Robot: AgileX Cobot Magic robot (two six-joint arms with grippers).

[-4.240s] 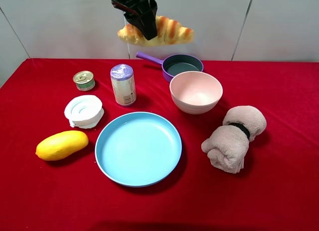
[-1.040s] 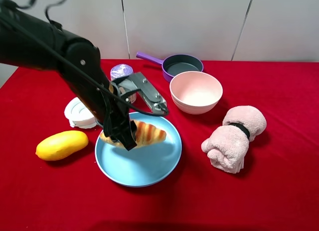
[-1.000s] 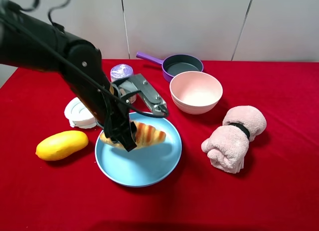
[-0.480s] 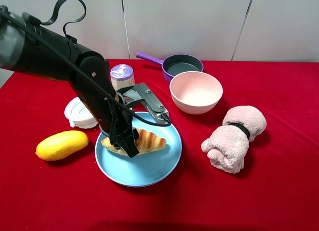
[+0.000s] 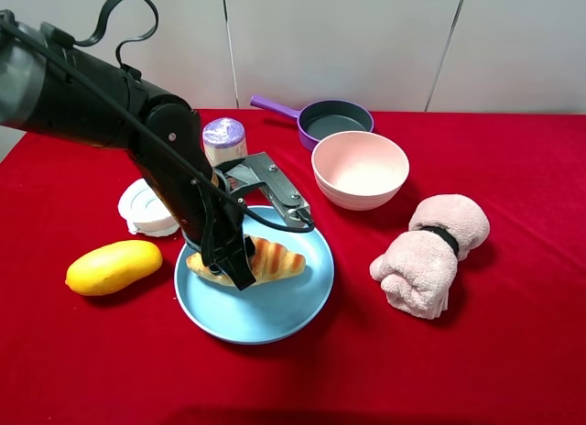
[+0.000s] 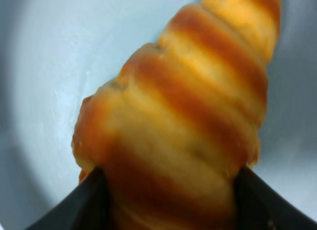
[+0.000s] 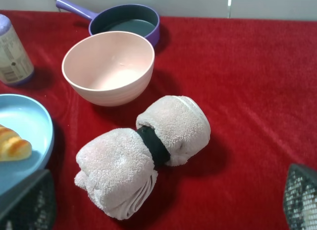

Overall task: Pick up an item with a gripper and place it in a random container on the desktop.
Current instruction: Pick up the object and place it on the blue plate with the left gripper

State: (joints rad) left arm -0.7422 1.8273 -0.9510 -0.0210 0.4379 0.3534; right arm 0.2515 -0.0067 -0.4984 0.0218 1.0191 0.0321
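The golden-brown striped croissant (image 5: 271,259) is low over the left half of the light-blue plate (image 5: 286,308); I cannot tell whether it touches. My left gripper (image 5: 236,266) is shut on it, reaching down from the black arm at the left. In the left wrist view the croissant (image 6: 184,111) fills the frame between two dark fingers (image 6: 75,209), with the plate (image 6: 47,66) right behind it. My right gripper (image 7: 166,205) is open, its fingertips at the frame's corners, empty above the red cloth. That view shows the plate's rim (image 7: 45,122) and the croissant's tip (image 7: 14,143).
A yellow mango (image 5: 113,266) and a white lid (image 5: 146,208) lie left of the plate. A purple-capped can (image 5: 225,137), a purple saucepan (image 5: 331,120) and a pink bowl (image 5: 360,168) stand behind it. A rolled beige towel (image 5: 428,254) lies to the right.
The left gripper has brought the croissant down from high at the back to the plate. Over the last second it sank a little lower; in the last half second nothing moved.
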